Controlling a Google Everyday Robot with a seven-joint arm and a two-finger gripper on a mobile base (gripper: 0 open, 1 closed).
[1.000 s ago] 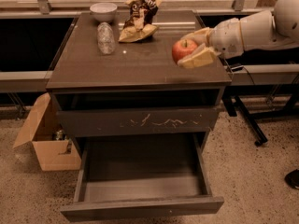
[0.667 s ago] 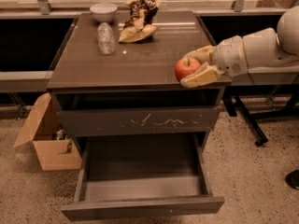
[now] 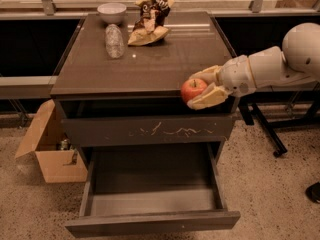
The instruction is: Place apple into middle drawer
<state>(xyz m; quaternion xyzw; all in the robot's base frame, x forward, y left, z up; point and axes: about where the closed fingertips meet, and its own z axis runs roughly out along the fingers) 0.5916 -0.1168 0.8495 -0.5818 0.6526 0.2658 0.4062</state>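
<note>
At the cabinet point(image 3: 145, 64) edge, claw point(image 3: 201, 89) clamps apple point(image 3: 192, 88) above the open middle drawer point(image 3: 150, 181).

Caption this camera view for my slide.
Gripper holds the apple at the edge of the cabinet top, above the open middle drawer.

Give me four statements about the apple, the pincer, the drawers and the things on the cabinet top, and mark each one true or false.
1. The pincer is shut on the apple at the front right edge of the cabinet top. True.
2. The apple lies in the middle drawer. False: the drawer is pulled open with a bare floor, and the apple is in the pincer above it.
3. The scratched drawer front sits above the open drawer. True.
4. The snack bag lies beside the apple. False: it lies at the back of the top, near the bowl and the bottle.
</note>
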